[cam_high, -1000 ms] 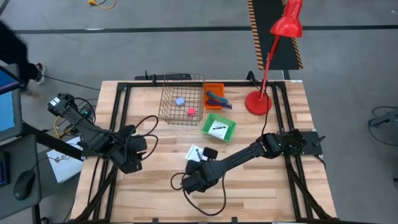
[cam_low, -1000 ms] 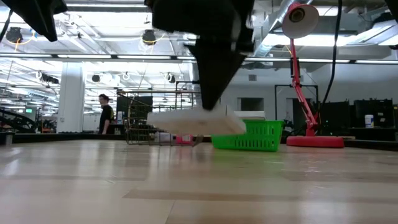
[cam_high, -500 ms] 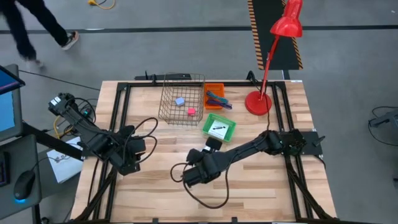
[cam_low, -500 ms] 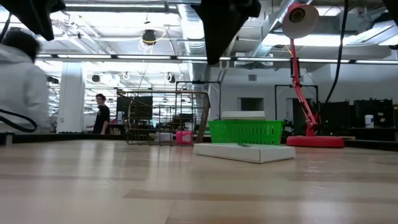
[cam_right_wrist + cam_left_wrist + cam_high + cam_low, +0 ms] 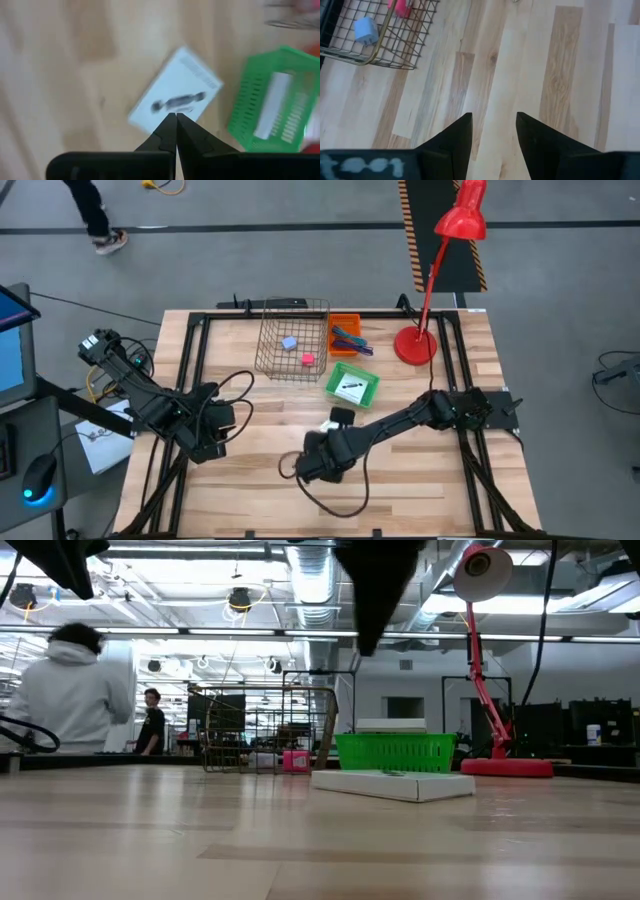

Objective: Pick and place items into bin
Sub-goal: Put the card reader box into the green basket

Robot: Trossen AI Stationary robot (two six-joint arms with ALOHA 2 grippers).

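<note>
White packet lies flat on the tabletop just beside the green bin, directly beyond the right hand, whose fingers are clenched empty. Its long axis runs diagonally. The left hand, released, waits well apart.

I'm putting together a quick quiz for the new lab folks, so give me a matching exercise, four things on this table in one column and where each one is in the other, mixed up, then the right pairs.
Things:
1. pink cube
2. loose white packet
3. pen-like sticks
4. red lamp

Places:
A. orange tray
B. bare wood just in front of the green basket
C. wire basket
D. standing on the table's far right part

Pairs: 1-C, 2-B, 3-A, 4-D
</note>
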